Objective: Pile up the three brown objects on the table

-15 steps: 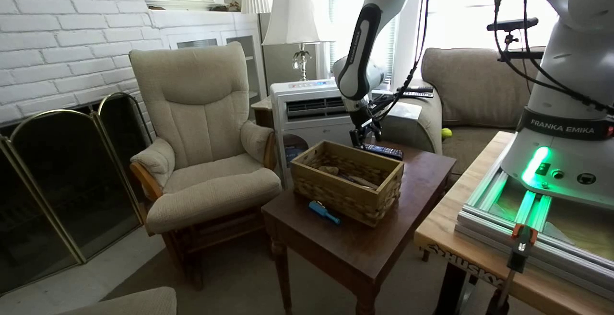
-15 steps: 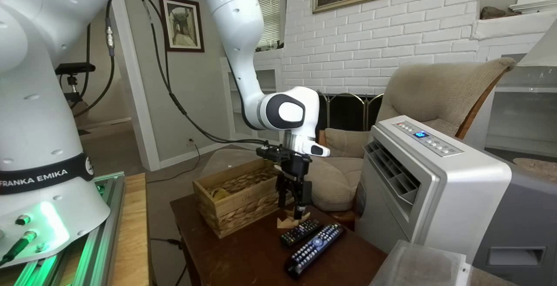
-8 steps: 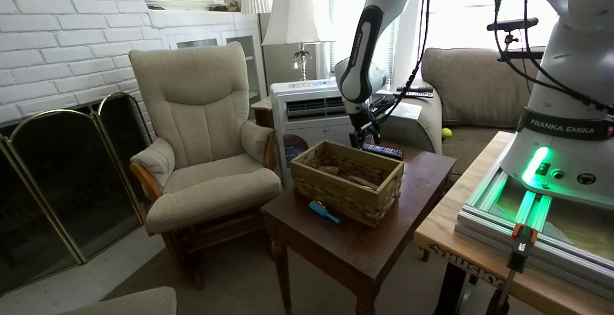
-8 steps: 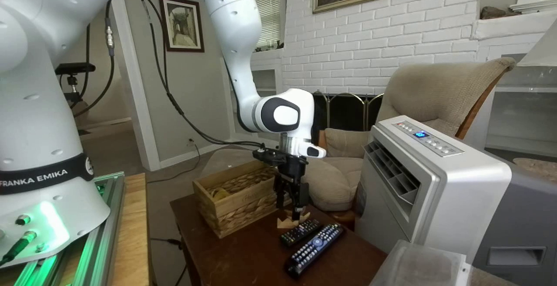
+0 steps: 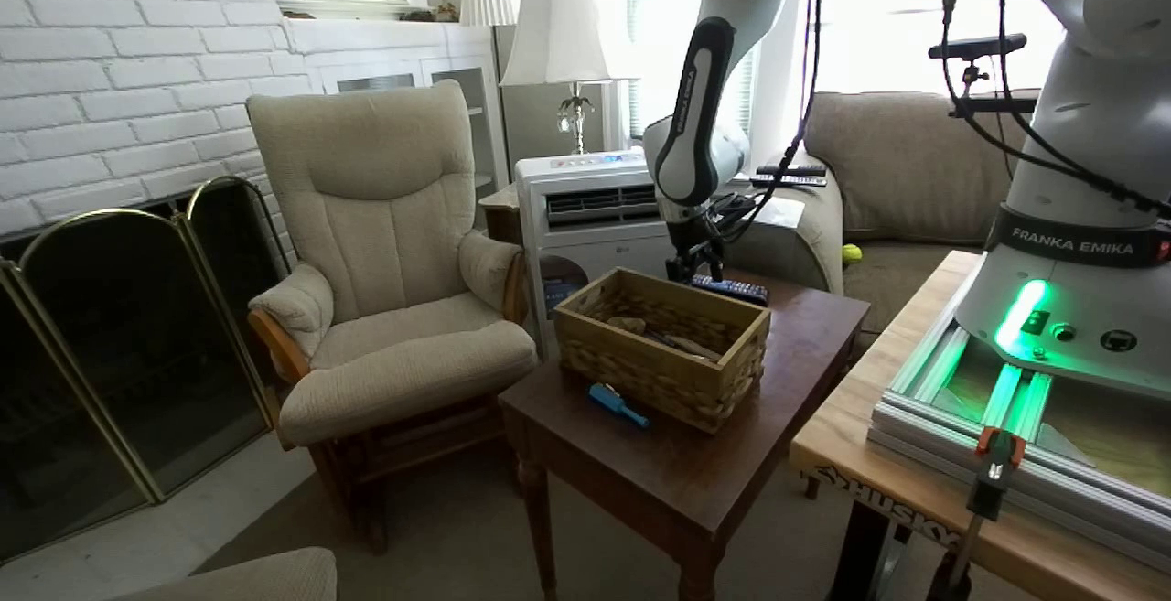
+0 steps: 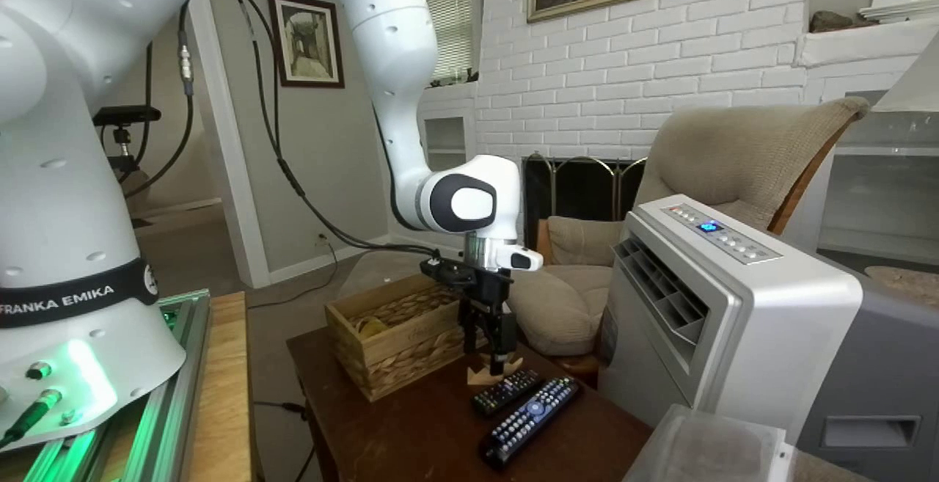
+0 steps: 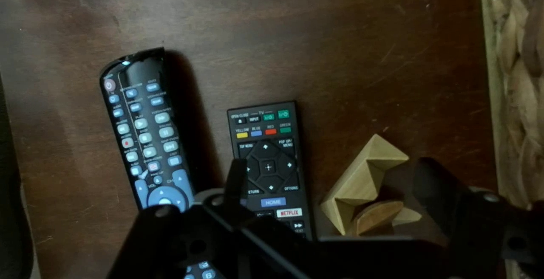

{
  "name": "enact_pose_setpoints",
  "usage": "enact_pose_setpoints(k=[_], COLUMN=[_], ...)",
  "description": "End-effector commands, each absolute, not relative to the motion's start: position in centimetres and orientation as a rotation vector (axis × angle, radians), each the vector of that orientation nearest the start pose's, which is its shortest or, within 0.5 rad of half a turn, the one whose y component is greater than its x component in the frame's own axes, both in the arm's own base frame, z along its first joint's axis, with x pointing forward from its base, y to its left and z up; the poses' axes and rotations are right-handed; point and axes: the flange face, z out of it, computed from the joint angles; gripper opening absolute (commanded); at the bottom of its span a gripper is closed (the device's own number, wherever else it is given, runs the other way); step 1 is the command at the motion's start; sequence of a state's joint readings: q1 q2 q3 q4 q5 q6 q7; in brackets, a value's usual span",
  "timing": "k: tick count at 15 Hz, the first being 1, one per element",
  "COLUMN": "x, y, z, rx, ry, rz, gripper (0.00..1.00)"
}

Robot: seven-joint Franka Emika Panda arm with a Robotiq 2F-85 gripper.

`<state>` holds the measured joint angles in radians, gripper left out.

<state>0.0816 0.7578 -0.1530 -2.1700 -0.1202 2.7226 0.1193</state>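
Two brown wooden pieces (image 6: 480,377), perhaps three, lie bunched on the bench (image 6: 411,445), below the pincer (image 7: 331,170). Pincer spread wide, pinching nothing. Faceted piece (image 7: 357,181) shows between its fingers; rounded piece (image 7: 378,216) touching or just beside it; pale pointed bit (image 7: 407,216) toward the finger nearer the basket (image 7: 520,66). No pile made yet.

Risks, as judged: the opposite finger overlaps the smaller remote (image 7: 267,145) in the wrist view, so a straight descent would likely land on it, or closing would shove it into the pieces. Being bunched, two may get caught at once. Drift toward the basket wall could knock it. Slanted facets offer little flat for a grip or for stacking; slips and topples likely from that.

Poorly seen: pincer's own body cuts off the bunch's lower edge in the wrist view. Cannot tell whether the pale bit is a separate piece or a tip of the faceted one, so three is unconfirmed. In an exterior view the basket (image 5: 640,377) hides the pieces; fingertip height above the bench unclear. Items (image 6: 373,326) inside the basket too small to name.
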Motion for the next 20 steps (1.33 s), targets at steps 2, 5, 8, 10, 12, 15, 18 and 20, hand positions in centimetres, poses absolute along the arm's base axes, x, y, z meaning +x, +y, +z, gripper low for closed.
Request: enact_pose_setpoints(k=[2,5,8,10,12,15,18,20], x=[50.0,50.0,50.0,50.0,50.0,50.1,50.2,50.2], y=[-4.0,-3.7,-3.4,-3.2,-3.1,-2.9,-3.0,-3.1], z=[2.3,1.9,1.7,1.5,1.4,1.0,0.7,0.4], rx=[-3.267,-3.257,-3.252,-3.249,-3.247,-3.246,-3.247,-3.249], ry=[0.036,0.020,0.007,0.000,-0.005,-0.006,-0.004,-0.003], rz=[0.287,0.294,0.303,0.302,0.299,0.293,0.293,0.288], gripper=[1.00,1.00,1.00,1.00,1.00,1.00,1.00,1.00])
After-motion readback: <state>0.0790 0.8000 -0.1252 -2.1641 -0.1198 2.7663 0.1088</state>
